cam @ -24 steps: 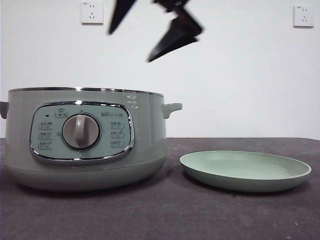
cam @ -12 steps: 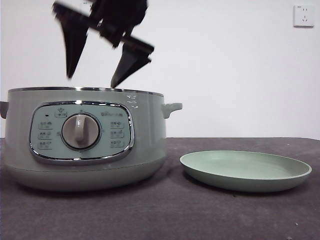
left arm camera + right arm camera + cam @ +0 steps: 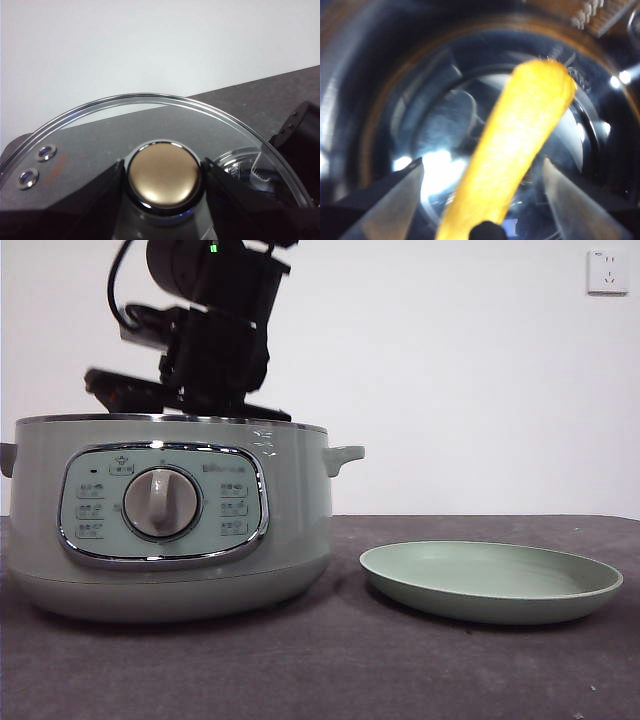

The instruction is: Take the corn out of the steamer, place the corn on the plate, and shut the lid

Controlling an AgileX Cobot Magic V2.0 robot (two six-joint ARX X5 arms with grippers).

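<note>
While the left gripper (image 3: 164,172) clamps the lid (image 3: 90,135), the right gripper's (image 3: 482,182) jaws flank the corn (image 3: 520,145).

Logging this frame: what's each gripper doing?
Left gripper: shut on the lid knob.
Right gripper: open around the corn, inside the steamer.

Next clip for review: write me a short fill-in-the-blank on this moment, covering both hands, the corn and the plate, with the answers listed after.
1. The left hand grips the lid by its ____.
2. The right hand has its jaws ____ on either side of the corn.
3. The corn lies inside the ____.
4. In the front view, the plate beside the steamer holds ____.

Missing words: knob; open; steamer; nothing
</note>
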